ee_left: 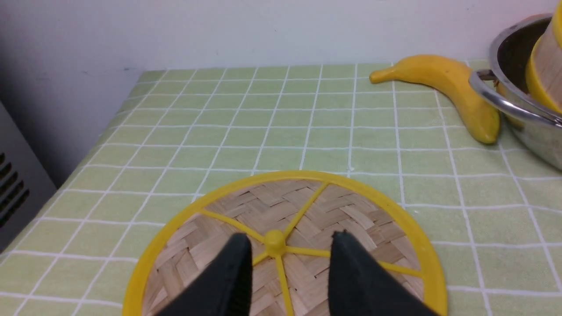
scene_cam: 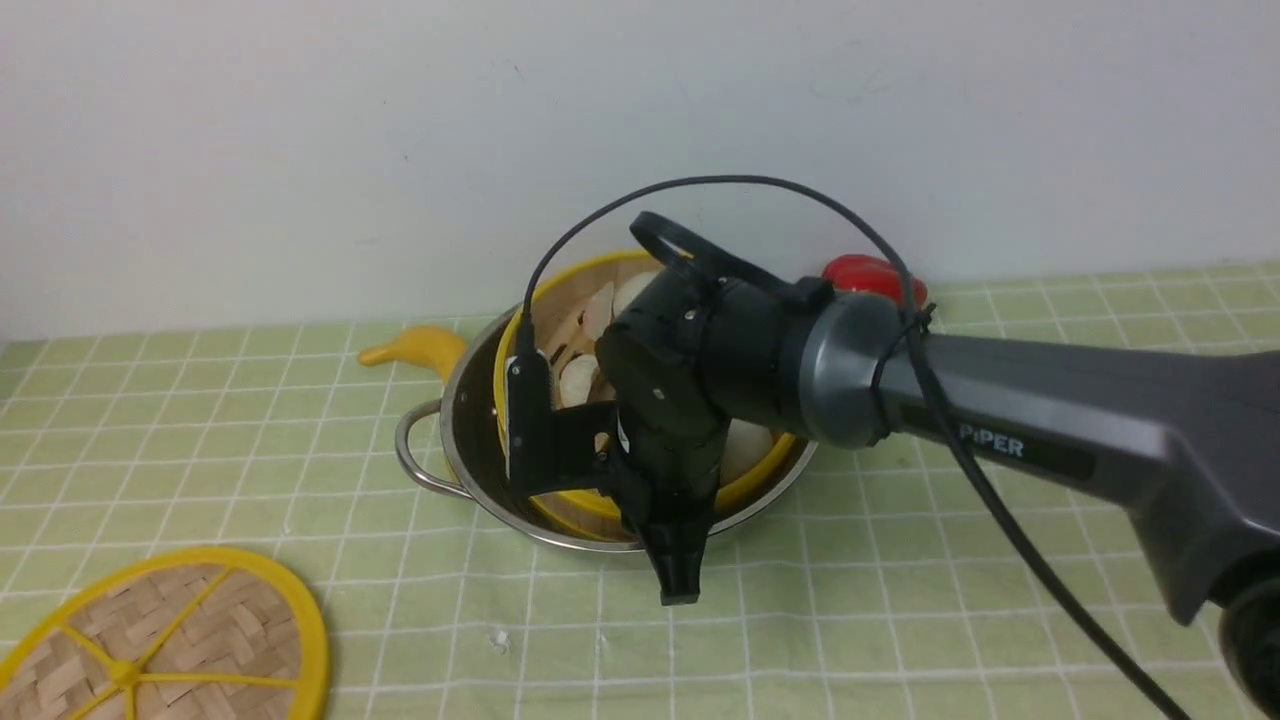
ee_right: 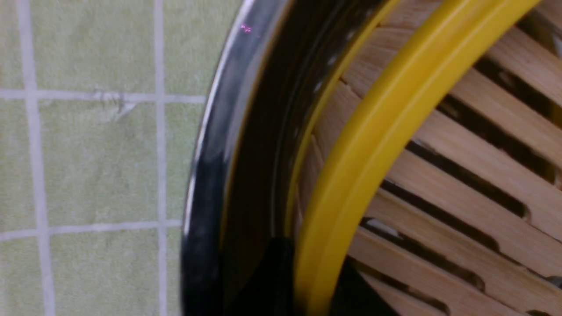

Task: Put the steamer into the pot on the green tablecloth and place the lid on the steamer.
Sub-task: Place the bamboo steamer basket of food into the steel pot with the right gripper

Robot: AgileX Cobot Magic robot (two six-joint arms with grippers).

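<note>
The steamer (scene_cam: 575,300), a bamboo basket with a yellow rim and pale buns inside, sits tilted in the steel pot (scene_cam: 462,420) on the green tablecloth (scene_cam: 900,560). My right gripper (scene_cam: 672,545) reaches down over the pot's near side. It is shut on the steamer's yellow rim (ee_right: 373,131), one finger inside and one outside (ee_right: 314,285). The lid (scene_cam: 190,630) lies flat on the cloth at the near left. My left gripper (ee_left: 290,239) is held back on the near side of the lid (ee_left: 351,210), part open, with its fingers pointing towards it.
A yellow banana (scene_cam: 420,348) lies against the pot's far left side, by its loop handle (scene_cam: 412,450). A red object (scene_cam: 865,275) sits behind the pot near the wall. The right arm and its cable cross the right half of the cloth. The table's left edge (ee_left: 88,145) borders a grey panel.
</note>
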